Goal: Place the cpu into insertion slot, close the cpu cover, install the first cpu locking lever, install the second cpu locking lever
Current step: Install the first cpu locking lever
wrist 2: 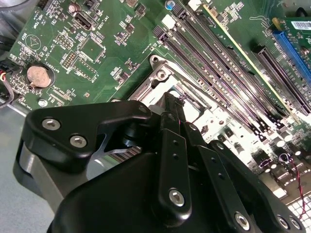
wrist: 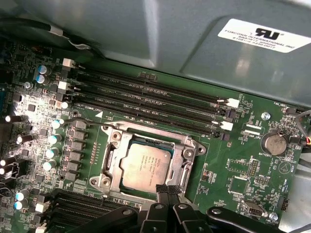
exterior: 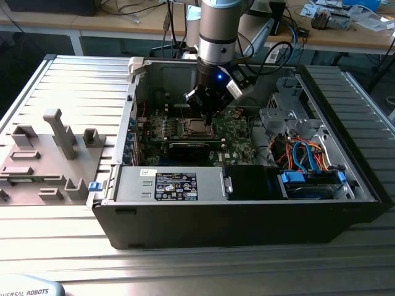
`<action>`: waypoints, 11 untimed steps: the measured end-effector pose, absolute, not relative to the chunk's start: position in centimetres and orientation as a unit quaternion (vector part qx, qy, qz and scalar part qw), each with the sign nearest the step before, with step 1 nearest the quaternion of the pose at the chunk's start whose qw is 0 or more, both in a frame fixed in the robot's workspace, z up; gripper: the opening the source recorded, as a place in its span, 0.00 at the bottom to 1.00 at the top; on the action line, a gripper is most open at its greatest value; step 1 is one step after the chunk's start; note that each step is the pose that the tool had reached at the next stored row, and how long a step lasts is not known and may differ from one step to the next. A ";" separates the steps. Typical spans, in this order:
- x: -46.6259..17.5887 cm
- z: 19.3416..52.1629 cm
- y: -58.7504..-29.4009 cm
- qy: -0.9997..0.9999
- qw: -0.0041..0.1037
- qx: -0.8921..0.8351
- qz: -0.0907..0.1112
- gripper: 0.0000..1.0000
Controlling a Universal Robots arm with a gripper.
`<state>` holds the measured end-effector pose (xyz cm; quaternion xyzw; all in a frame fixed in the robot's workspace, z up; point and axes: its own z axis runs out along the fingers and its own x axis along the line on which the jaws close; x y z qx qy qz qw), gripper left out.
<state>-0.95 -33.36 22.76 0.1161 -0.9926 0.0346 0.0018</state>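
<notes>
1. Inside an open black desktop computer case resting on a ribbed grey metal table, the arm's black gripper hangs over the green motherboard; a grey plastic fixture tray with upright holders sits at about 9 o'clock from the case in the exterior view.

2. Seated in the small square black insertion slot, the flat square cpu with its dull silver-grey metal top lies level, with the thin silvery metal cpu cover frame lying flat around its edges.

3. At about 6 o'clock from the chip in the first wrist view, the gripper's black fingertips are pressed together, nothing between them, and sit at the near edge of the cover; whether they touch it cannot be told.

4. Long black memory slots run in parallel rows at about 12 o'clock from the socket, and a round silver coin battery sits at about 3 o'clock.

5. Orange and blue cables fill the case's corner on the exterior view's right.
</notes>
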 end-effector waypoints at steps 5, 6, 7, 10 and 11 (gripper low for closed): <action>-0.9 22.8 -33.4 -0.992 0.002 0.119 0.035 0.11; -1.0 22.8 -33.4 -0.992 0.002 0.120 0.035 0.11; -1.0 22.8 -33.4 -0.992 0.002 0.121 0.035 0.11; -1.0 22.8 -33.4 -0.992 0.002 0.123 0.035 0.11; -1.0 22.8 -33.4 -0.992 0.002 0.123 0.035 0.11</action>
